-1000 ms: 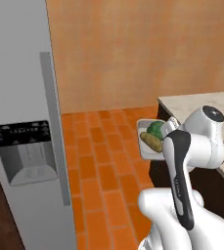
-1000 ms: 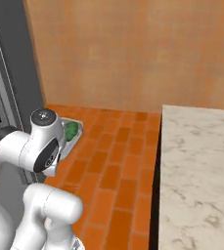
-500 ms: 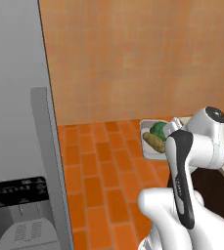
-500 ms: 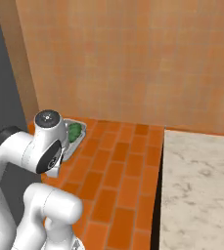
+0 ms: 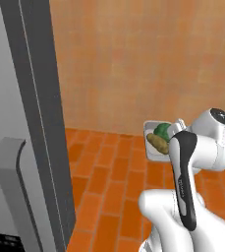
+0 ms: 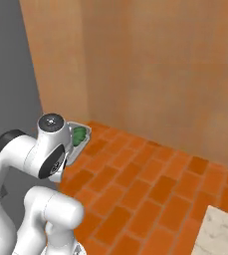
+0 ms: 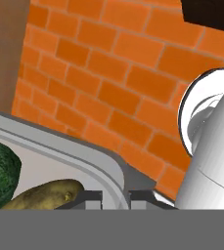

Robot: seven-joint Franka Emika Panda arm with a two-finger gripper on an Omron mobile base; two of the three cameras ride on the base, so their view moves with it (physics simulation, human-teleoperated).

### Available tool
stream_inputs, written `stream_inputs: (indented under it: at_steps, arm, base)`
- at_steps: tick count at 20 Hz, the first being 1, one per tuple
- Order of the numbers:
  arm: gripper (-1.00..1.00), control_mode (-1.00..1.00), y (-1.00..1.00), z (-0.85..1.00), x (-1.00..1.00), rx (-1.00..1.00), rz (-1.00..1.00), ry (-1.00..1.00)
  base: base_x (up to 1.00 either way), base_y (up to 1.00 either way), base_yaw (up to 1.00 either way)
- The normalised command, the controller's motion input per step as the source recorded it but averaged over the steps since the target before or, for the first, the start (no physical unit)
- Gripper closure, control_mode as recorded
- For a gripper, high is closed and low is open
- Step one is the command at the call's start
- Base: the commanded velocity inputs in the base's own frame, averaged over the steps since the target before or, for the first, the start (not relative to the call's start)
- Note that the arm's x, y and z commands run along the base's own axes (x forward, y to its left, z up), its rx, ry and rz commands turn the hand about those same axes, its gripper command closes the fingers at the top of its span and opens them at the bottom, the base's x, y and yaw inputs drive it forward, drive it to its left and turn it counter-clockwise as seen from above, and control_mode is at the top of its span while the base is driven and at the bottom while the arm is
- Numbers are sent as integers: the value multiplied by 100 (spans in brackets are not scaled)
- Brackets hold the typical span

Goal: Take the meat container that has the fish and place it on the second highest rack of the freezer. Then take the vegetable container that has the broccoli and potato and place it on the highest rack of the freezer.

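Orange brick pretty much everywhere on the tiled floor [image 6: 150,194] under the robot, the wall behind is a plain, paler peach-tan colour. Next biggest thing is the grey freezer [image 5: 15,98] taking up the whole left side of the left base view, with its darker door edge running top to bottom and a rounded grey handle [image 5: 11,192] low on the front; in the right base view it's just a flat grey slab [image 6: 11,74] on the left. A corner of the pale marble tabletop [image 6: 220,231] pokes in at the bottom right of the right base view, well apart from everything else. Then the vegetable container [image 5: 152,142], a shallow light grey tray held up in the air above the floor out in front of the arm, roughly level, with the green broccoli [image 5: 161,131] and the brown potato [image 5: 157,142] lying side by side in it and touching. From the right base view you can see the green of it just past the arm's wrist. The hand [image 7: 116,196] is pinching the tray's rim, the two dark fingertips [image 7: 90,196] nearly together with the tray wall between them, and the potato sits just beside that grip point.
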Motion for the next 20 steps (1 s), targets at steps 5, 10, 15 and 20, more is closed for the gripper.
stream_inputs:
  at_steps: [5, 10, 15, 20]
  arm:
    - [100, 100, 0, 0, 0, 0, 0, 0]
    - [100, 100, 0, 0, 0, 0, 0, 0]
    - [100, 100, 0, 0, 0, 0, 0, 0]
    - [100, 100, 0, 0, 0, 0, 0, 0]
  base:
    - [86, -19, 73]
    - [8, 0, 80]
    - [-2, 0, 82]
    - [7, 0, 78]
